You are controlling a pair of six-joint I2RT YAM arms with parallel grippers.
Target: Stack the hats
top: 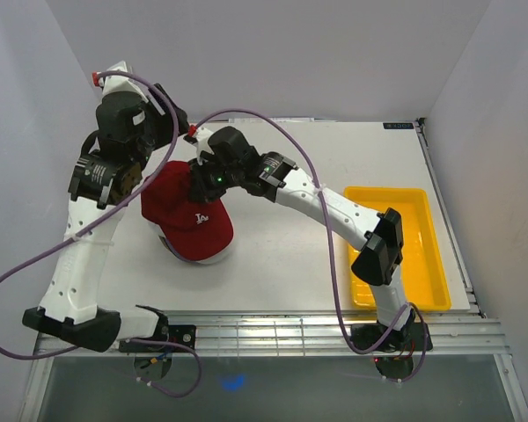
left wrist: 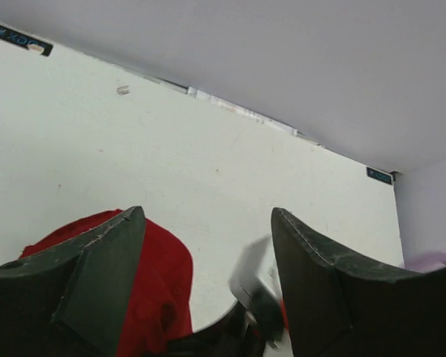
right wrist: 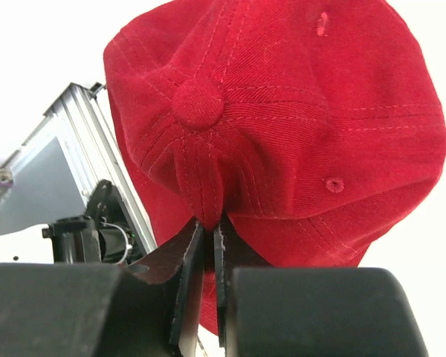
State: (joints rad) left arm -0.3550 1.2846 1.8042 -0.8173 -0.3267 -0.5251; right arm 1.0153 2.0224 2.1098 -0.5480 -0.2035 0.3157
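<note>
**Red cap pinched, left jaws wide**

At your near edge, a metal rail [top: 273,330] runs under both arm bases. Beyond it, the white table [top: 282,264] carries the red cap [top: 189,215] left of centre, with white fabric [top: 196,258] showing under its near side. Your right gripper [right wrist: 210,223] is closed on a fold of the crown. Your left gripper [left wrist: 208,212] hangs spread and empty beside the cap. A yellow tray [top: 418,246] sits by the right edge. Plain pale walls [top: 273,53] close in behind.
</note>
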